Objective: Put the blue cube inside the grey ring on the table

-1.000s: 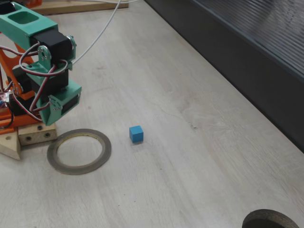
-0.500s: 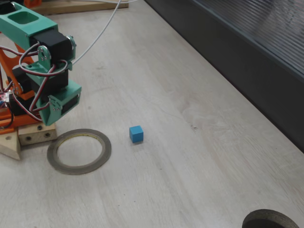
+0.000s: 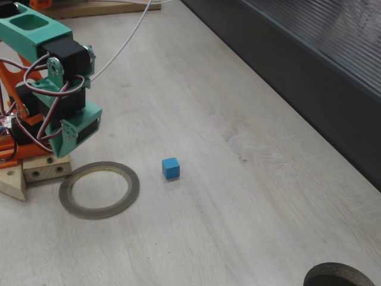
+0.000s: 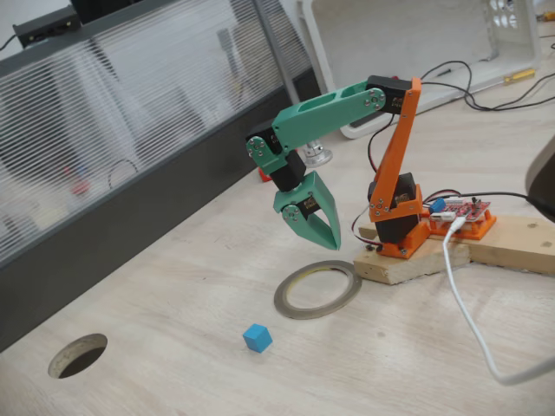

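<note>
Matt pale wood-grain table (image 3: pixel 250 196)

- We see the cube (image 3: pixel 171 168) sitting on the table (image 3: pixel 250 196), just right of the ring (image 3: pixel 99 189) and not touching it.
- In the other fixed view the cube (image 4: pixel 257 337) sits in front of the ring (image 4: pixel 318 289).
- The gripper (image 4: pixel 323 232) hangs above the table, just behind the ring.
- The arm's base (image 4: pixel 397 227) stands on a block (image 4: pixel 416 260) right of the ring.

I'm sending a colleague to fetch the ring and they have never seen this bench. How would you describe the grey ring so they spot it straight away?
Start at the wooden block that carries the orange and green arm on the pale wood-grain table. Lying flat on the table just in front of it is the grey ring, below the pincer. It is thin and wide-holed with a yellowish inner rim, unlike the small blue cube nearby.
</note>
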You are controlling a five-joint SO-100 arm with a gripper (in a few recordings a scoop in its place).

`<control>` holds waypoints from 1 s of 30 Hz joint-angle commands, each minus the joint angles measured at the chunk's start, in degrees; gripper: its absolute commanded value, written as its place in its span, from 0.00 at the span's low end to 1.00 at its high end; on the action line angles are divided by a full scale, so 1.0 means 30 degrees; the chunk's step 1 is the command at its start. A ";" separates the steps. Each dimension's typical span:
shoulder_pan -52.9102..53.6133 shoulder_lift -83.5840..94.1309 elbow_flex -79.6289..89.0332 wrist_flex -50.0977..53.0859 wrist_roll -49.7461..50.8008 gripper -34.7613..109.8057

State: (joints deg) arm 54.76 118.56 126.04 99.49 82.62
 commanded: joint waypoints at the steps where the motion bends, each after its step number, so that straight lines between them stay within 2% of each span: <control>1: 0.0176 0.0322 0.0146 -0.0059 0.0176 0.25; 17: -0.0234 0.0352 -0.0146 -0.0117 0.0205 0.25; 30: -0.6445 0.0322 -0.0146 -0.0117 0.0146 0.25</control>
State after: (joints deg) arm 38.58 118.56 126.04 99.49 82.62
